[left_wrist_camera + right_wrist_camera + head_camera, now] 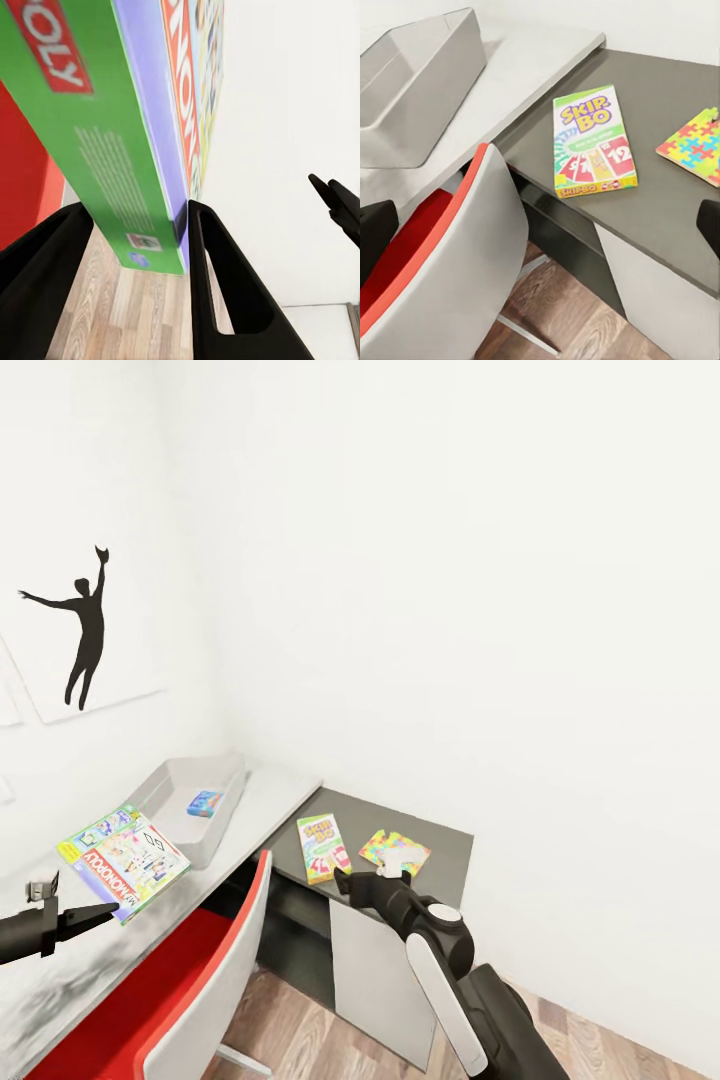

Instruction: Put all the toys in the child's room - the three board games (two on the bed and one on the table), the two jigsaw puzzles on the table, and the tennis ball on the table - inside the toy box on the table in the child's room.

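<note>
While the left gripper (135, 225) clamps the Monopoly box (124, 860) by one edge above the table (270, 785), just beside the toy box (160, 790), it could swing and slip; the right gripper's (345, 880) state I cannot tell

head: high, looking down on table (250, 800) | right wrist: nearer, shares Skip-Bo box (589, 142) | left wrist: close-up
</note>
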### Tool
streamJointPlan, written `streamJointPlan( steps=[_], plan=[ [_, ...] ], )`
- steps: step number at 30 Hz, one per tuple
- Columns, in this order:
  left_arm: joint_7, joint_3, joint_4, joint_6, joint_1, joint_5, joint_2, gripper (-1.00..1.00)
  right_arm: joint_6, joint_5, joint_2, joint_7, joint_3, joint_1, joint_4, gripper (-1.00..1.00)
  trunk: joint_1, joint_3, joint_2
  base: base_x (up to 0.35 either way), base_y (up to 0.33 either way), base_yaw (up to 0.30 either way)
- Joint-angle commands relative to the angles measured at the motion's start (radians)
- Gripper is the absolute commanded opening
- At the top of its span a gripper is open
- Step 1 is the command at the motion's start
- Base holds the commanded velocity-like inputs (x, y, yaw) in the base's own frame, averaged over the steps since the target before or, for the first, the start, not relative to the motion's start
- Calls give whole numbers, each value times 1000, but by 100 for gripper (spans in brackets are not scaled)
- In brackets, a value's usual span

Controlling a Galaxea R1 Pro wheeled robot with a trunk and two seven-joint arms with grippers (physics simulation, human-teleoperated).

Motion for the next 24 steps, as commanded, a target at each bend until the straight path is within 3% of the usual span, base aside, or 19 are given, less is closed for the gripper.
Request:
streamJointPlan(
  steps=[1, 14, 24],
  plan=[
    [-9, 2, -1, 10, -2, -10, -1, -100, 3, -11, 0, -10, 1, -1, -1, 100, 1, -2, -2, 192, -172, 269],
    [-9, 2, -1, 9, -2, -10, -1, -100, -1, -11, 0, -9, 3, -1, -3, 100, 1, -3, -2, 276, -66, 283],
    [-9, 2, -1, 9, -2, -10, -1, -100, -5, -10, 0, -8, 3, -1, -2, 100, 1, -3, -2, 46, -1, 32]
  ],
)
